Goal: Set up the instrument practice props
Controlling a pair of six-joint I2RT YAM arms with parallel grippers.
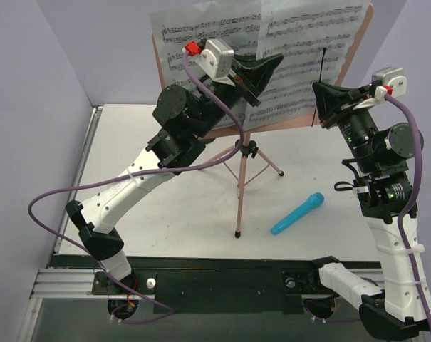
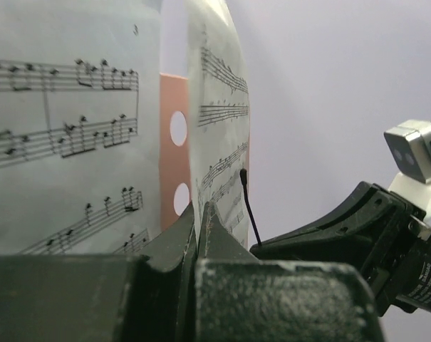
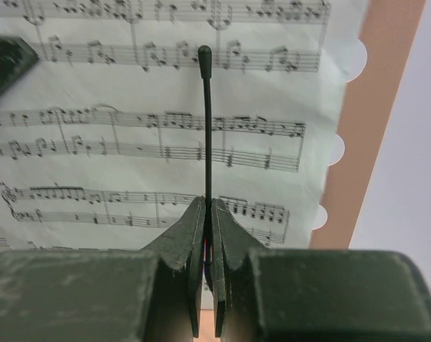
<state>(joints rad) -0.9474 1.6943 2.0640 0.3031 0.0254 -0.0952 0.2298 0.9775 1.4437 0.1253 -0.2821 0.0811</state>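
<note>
The pink music stand (image 1: pixel 357 50) rises at the back of the table on thin tripod legs (image 1: pixel 240 192). Two white sheets of printed music lean on its desk: a left sheet (image 1: pixel 194 28) and a right sheet (image 1: pixel 308 35). My left gripper (image 1: pixel 276 62) is shut on the inner edge of the right sheet (image 2: pixel 219 107), which bows away from the hole-punched desk (image 2: pixel 171 153). My right gripper (image 1: pixel 317 87) is shut on the black wire page holder (image 3: pixel 206 121), which stands upright in front of the right sheet (image 3: pixel 130 164). The holder's wire continues below the jaws.
A blue microphone-shaped toy (image 1: pixel 297 214) lies on the white table (image 1: pixel 130 135) to the right of the stand's legs. Lilac walls close in the left side and the back. A black rail (image 1: pixel 222 281) runs along the near edge by the arm bases.
</note>
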